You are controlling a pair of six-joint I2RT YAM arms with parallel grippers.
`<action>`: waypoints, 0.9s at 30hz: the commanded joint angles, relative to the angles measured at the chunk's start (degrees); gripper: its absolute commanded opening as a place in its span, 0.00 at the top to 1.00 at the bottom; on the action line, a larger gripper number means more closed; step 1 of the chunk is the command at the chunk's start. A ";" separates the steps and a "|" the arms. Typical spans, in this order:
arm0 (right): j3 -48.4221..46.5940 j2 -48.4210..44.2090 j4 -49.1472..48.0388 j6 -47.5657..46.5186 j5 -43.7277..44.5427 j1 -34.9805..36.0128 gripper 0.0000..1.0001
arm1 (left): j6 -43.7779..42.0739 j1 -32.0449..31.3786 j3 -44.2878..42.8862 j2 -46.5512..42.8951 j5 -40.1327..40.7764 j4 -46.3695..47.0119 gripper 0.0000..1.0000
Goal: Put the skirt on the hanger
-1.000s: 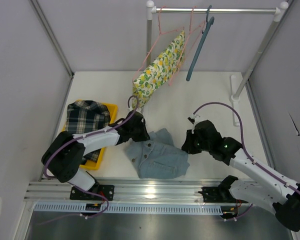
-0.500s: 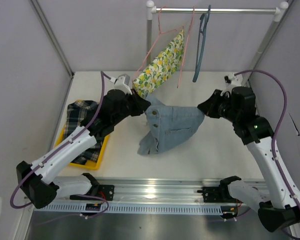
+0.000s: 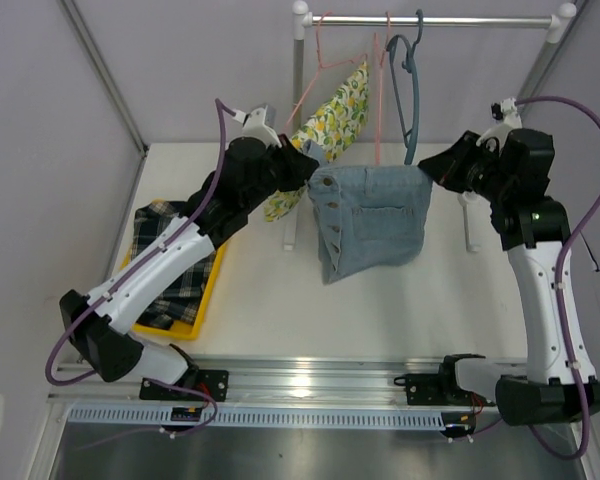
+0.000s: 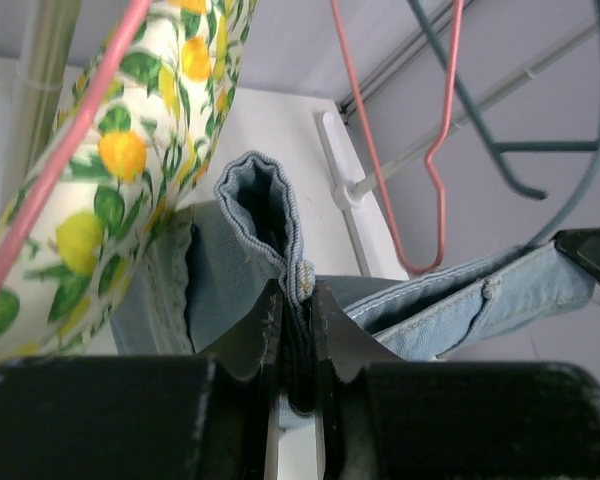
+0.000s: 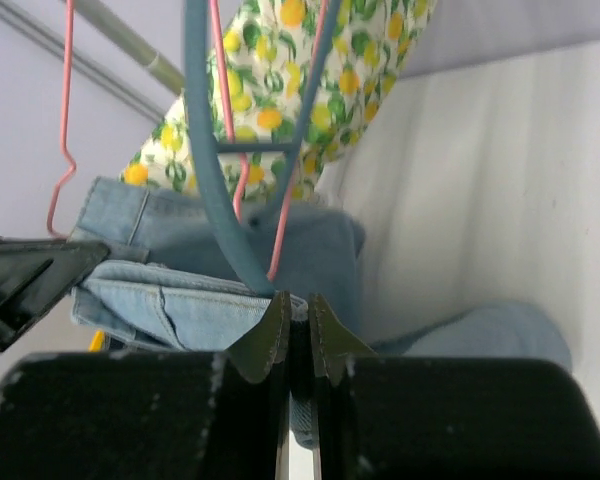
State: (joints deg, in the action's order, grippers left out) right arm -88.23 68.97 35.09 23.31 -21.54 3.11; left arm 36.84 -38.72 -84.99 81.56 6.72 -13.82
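Observation:
The lemon-print skirt (image 3: pixel 340 108) hangs draped on a pink wire hanger (image 3: pixel 318 60) on the rail, and shows in the left wrist view (image 4: pixel 110 170) and the right wrist view (image 5: pixel 310 70). A second pink hanger (image 3: pixel 380 90) hangs bare beside it. My left gripper (image 3: pixel 305 172) is shut on one top corner of the blue denim skirt (image 3: pixel 375 225). My right gripper (image 3: pixel 442 170) is shut on the other corner. The skirt hangs stretched between them, just below the blue-grey hanger (image 3: pixel 410 90). The denim sits pinched between the jaws in both wrist views (image 4: pixel 250 250) (image 5: pixel 180 300).
The clothes rail (image 3: pixel 460 20) crosses the back on two white posts. A dark plaid shirt (image 3: pixel 170 250) lies in a yellow tray (image 3: pixel 212 285) at the left. The blue-grey hanger (image 5: pixel 210 170) hangs right above my right fingertips.
Both arms have lifted the denim skirt off the table up to the hanger's lower end, spreading it flat between them. The blue-grey hanger has swung and turned.

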 commanded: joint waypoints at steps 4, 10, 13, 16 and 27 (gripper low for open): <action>19.64 -16.21 -1.97 2.87 7.38 -2.50 1.00 | 1.21 1.98 19.13 -11.93 2.25 3.53 1.00; 44.60 -33.16 -0.12 10.87 5.98 -0.32 1.00 | 12.28 -3.89 50.69 -24.07 4.61 9.07 1.00; 53.40 -39.15 2.34 13.33 8.17 2.93 1.00 | 16.94 -6.53 59.05 -26.62 6.73 10.21 0.97; 57.20 -42.41 3.58 15.62 8.09 4.79 1.00 | 17.66 -8.30 62.84 -26.28 5.67 11.54 0.66; 57.82 -41.55 3.24 16.94 12.22 9.71 1.00 | 15.28 -9.18 59.24 -28.74 9.45 1.26 0.31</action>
State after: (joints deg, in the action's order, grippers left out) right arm -29.98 26.61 41.25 39.18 -11.90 11.81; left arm 52.93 -47.72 -23.24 53.19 13.58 -8.73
